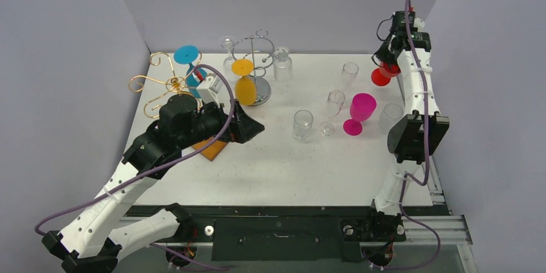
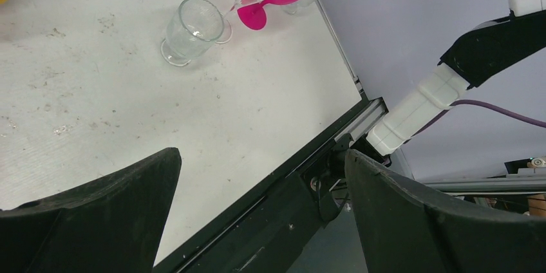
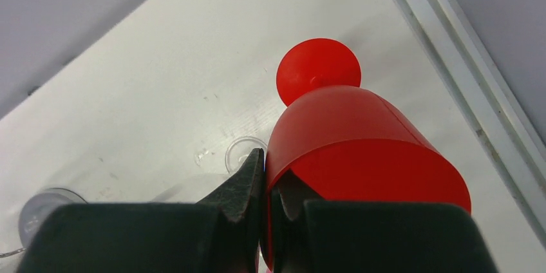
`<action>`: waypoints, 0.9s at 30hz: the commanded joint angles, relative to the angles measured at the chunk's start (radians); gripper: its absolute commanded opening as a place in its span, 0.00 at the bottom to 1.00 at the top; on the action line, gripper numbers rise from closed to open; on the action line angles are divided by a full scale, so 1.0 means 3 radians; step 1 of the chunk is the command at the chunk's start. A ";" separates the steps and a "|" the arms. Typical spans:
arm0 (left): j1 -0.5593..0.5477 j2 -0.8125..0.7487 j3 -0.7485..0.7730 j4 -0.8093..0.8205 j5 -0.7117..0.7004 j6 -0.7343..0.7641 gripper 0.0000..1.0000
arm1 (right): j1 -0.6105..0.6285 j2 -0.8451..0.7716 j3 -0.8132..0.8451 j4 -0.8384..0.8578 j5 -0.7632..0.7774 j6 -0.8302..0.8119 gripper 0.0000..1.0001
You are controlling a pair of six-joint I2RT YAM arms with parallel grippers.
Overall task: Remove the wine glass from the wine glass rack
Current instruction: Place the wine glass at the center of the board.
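A gold wire rack at the back left carries a hanging blue wine glass. A silver rack beside it carries an orange wine glass and a clear one. My right gripper is raised at the far right, away from both racks. It is shut on the rim of a red wine glass, one finger inside the bowl and one outside. My left gripper is open and empty over the table in front of the silver rack; its view shows bare table between the fingers.
A magenta wine glass and several clear glasses stand on the table's right half. A clear jar stands by the silver rack. An orange block lies under my left arm. The table's right edge rail runs beside the red glass.
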 commanded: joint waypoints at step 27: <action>-0.0019 0.0088 0.0110 0.0135 -0.0020 0.0026 0.96 | -0.0051 0.0562 -0.0074 -0.0414 -0.0182 -0.0181 0.05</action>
